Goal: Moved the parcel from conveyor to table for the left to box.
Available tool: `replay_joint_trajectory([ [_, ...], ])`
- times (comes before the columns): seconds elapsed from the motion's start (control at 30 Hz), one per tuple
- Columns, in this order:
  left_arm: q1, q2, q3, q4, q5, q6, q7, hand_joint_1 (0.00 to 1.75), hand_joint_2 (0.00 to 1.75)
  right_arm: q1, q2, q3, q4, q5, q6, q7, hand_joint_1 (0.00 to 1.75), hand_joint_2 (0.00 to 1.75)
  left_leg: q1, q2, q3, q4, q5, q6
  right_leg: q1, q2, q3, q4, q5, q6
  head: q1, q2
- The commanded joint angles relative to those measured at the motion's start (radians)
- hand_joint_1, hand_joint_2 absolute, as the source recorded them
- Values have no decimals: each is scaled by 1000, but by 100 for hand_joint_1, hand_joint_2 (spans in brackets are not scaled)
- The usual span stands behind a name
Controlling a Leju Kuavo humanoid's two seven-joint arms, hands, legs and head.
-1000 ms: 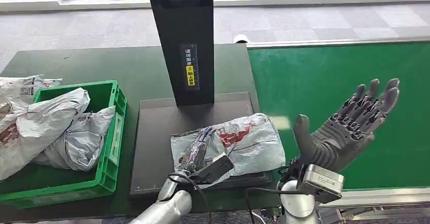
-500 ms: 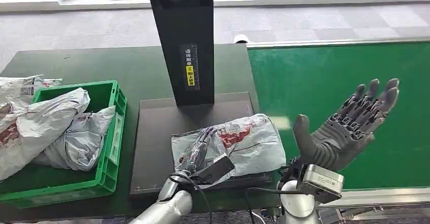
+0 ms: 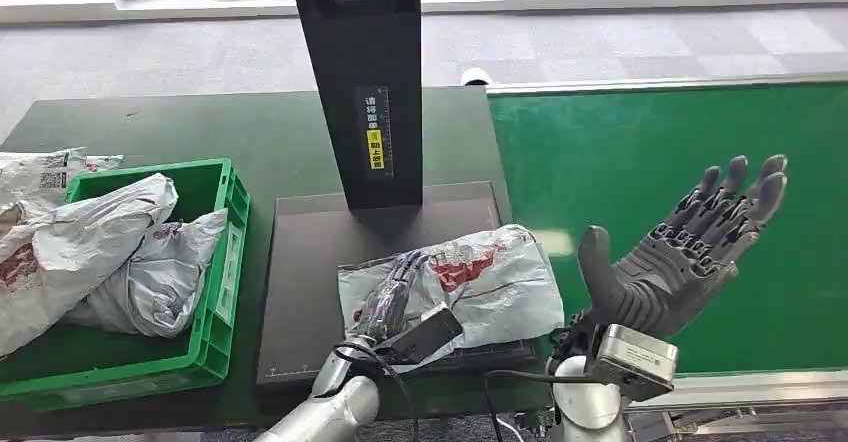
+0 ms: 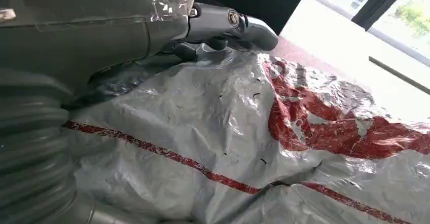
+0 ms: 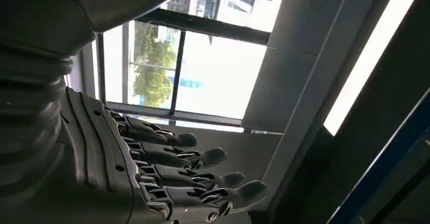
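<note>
The parcel [image 3: 470,282], a crumpled grey plastic mailer bag with red print, lay flat on the dark platform [image 3: 310,262] at the foot of the black scanner column [image 3: 365,72], on the dark green bench [image 3: 200,127]. It was off the green conveyor belt [image 3: 640,142], so the transfer step appeared complete and the boxing step by the left side in hand.

The left hand [image 3: 390,297] rested on top of the parcel, fingers extended along its surface; whether any film was pinched between them could not be determined. In the left wrist view the film showed as thin, glossy and heavily wrinkled, with a red stripe across it; the bag looked soft and likely to slip or bunch.

The right hand [image 3: 690,247] was raised above the conveyor belt, palm up, fingers spread, holding nothing.

The green slatted plastic crate [image 3: 225,252] stood left of the platform, already holding similar grey mailer bags [image 3: 110,252], heaped above the rim.

Judgement: the next move called for a firm closure on the film, then a lift and carry to the crate
</note>
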Motion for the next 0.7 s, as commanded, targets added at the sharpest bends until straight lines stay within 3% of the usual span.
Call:
replay_joint_trajectory([
  [0.03, -71, 59, -273, 146, -266, -37, 378, 175, 175, 32, 20, -14, 50, 1, 1, 0, 0, 175, 1, 1, 1, -4, 2, -1, 1, 0, 1, -4, 2, -2, 0, 0],
  [0.13, -68, 61, -269, 137, -273, -45, 379, 175, 175, 34, 20, -15, 49, 1, 1, 0, 0, 175, 1, -2, 2, -4, 3, 1, 1, -3, 4, -5, 2, -1, 1, 0],
  [0.23, -68, 61, -269, 137, -273, -45, 379, 175, 175, 34, 20, -15, 49, 1, 1, 0, 0, 175, 0, 6, -3, -5, 0, 0, 0, 4, 3, -4, 3, -2, 0, 0],
  [0.6, -55, 61, -251, 124, -307, -45, 391, 175, 175, 39, 20, -21, 47, 0, 1, 0, 0, 175, 1, 6, 4, -9, -1, -1, 1, 3, 9, -7, 1, -2, 0, 0],
  [0.7, -54, 67, -238, 105, -340, 34, 393, 175, 175, 41, 20, -23, 47, 4, 1, 0, 0, 175, 1, 6, 4, -11, 0, -1, 1, 3, 8, -9, 2, -3, 0, 0],
])
